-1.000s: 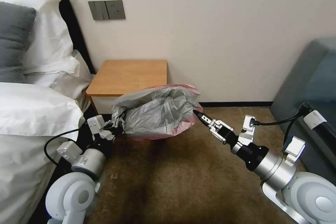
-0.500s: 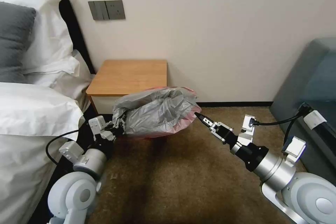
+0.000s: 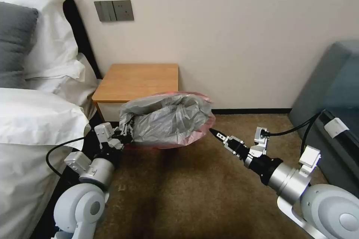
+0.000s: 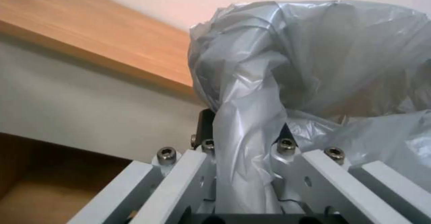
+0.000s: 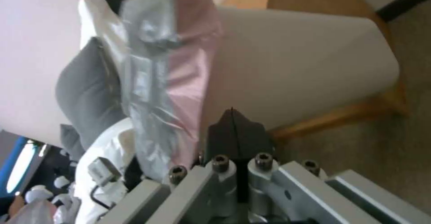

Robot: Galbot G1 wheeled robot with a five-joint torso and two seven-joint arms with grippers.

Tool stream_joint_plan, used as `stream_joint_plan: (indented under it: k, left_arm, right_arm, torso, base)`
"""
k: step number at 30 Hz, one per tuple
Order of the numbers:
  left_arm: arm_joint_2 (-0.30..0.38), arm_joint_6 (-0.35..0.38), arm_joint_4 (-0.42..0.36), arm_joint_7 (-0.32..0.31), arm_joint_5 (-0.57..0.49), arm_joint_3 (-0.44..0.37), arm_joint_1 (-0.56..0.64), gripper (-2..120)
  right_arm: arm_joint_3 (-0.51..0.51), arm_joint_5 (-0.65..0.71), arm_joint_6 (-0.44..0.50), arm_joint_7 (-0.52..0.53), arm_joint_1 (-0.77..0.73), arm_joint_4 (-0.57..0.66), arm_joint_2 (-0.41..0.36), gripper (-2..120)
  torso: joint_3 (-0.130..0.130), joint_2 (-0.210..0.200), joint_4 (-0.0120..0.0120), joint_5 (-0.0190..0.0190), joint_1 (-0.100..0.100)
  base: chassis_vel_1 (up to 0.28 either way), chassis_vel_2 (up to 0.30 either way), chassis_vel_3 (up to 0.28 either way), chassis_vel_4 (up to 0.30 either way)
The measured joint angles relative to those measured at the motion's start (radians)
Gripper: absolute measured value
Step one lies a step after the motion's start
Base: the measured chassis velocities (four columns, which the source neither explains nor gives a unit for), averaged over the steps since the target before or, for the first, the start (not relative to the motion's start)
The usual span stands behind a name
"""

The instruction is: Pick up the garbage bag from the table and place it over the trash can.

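Grey crinkly garbage bag (image 3: pixel 168 119), frame centre, hanging in mid-air. Left gripper (image 3: pixel 125 131) pinches bag's left edge; right gripper (image 3: pixel 214 132) clenched empty, just beside it. Risk: one-sided hold lets plastic slide off.

One garbage bag (image 3: pixel 170 119), grey plastic with a pink edge, and one wooden table (image 3: pixel 140 81) with one white drawer front. Two robot arms, each with one gripper: the left gripper (image 3: pixel 125 131) and the right gripper (image 3: pixel 214 132). One bed (image 3: pixel 33 127) carries two white pillows (image 3: pixel 48 26) and two grey cushions (image 3: pixel 13 41); one switch plate (image 3: pixel 114 10) is on the wall.
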Motion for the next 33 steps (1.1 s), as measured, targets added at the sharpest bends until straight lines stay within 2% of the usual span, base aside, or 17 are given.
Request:
stream_joint_plan:
  k: [13,19,20,22,23,26,27,30,31,33]
  left_arm:
    - [-0.002,-0.002,-0.001,0.002,-0.016,-0.038,-0.005,7]
    - [-0.003,-0.004,0.002,0.002,-0.006,-0.039,-0.001,7]
    - [-0.003,-0.004,0.002,0.002,-0.006,-0.039,-0.001,7]
    - [-0.003,-0.013,0.004,0.004,0.016,-0.031,0.001,7]
    - [-0.003,-0.013,0.004,0.004,0.016,-0.031,0.001,7]
    - [0.000,-0.018,0.002,0.006,0.026,-0.024,0.004,7]
    - [0.000,-0.018,0.002,0.006,0.026,-0.024,0.004,7]
    - [0.001,-0.016,-0.005,-0.002,0.005,-0.025,0.004,7]
    - [0.001,-0.016,-0.005,-0.002,0.005,-0.025,0.004,7]
    - [0.001,-0.007,-0.006,-0.015,-0.020,-0.030,0.000,7]
  right_arm:
    - [0.039,0.008,-0.021,0.042,-0.032,0.050,0.001,3]
    - [0.059,0.087,0.000,0.148,-0.003,0.052,-0.014,27]
    - [0.059,0.087,0.000,0.148,-0.003,0.052,-0.014,27]
    - [0.054,0.097,0.001,0.154,0.015,0.052,-0.024,37]
    - [0.054,0.097,0.001,0.154,0.015,0.052,-0.024,37]
    - [0.049,0.107,0.010,0.158,0.042,0.054,-0.041,52]
    - [0.049,0.107,0.010,0.158,0.042,0.054,-0.041,52]
    - [0.047,0.119,0.008,0.146,0.033,0.054,-0.039,67]
    - [0.047,0.119,0.008,0.146,0.033,0.054,-0.039,67]
    - [0.049,0.169,-0.015,0.143,0.003,0.054,-0.028,78]
  torso:
    - [0.000,0.000,0.0000,0.0000,0.000]
    - [0.000,0.000,0.0000,0.0000,0.000]
    - [0.000,0.000,0.0000,0.0000,0.000]
    - [0.000,0.000,0.0000,0.0000,0.000]
    - [0.000,0.000,0.0000,0.0000,0.000]
    - [0.000,0.000,0.0001,0.0000,0.000]
    - [0.000,0.000,0.0001,0.0000,0.000]
    - [0.000,0.000,0.0001,0.0000,0.000]
    - [0.000,0.000,0.0001,0.0000,0.000]
    - [0.000,0.000,0.0000,0.0000,0.000]
  base:
    - [0.000,0.000,0.000,0.000]
    - [0.000,0.000,0.000,0.000]
    - [0.000,0.000,0.000,0.000]
    - [0.000,0.000,0.000,0.000]
    - [0.000,0.000,0.000,0.000]
    - [0.000,0.000,0.000,0.000]
    - [0.000,0.000,0.000,0.000]
    - [0.000,0.000,0.000,0.000]
    - [0.000,0.000,0.000,0.000]
    - [0.000,0.000,0.000,0.000]
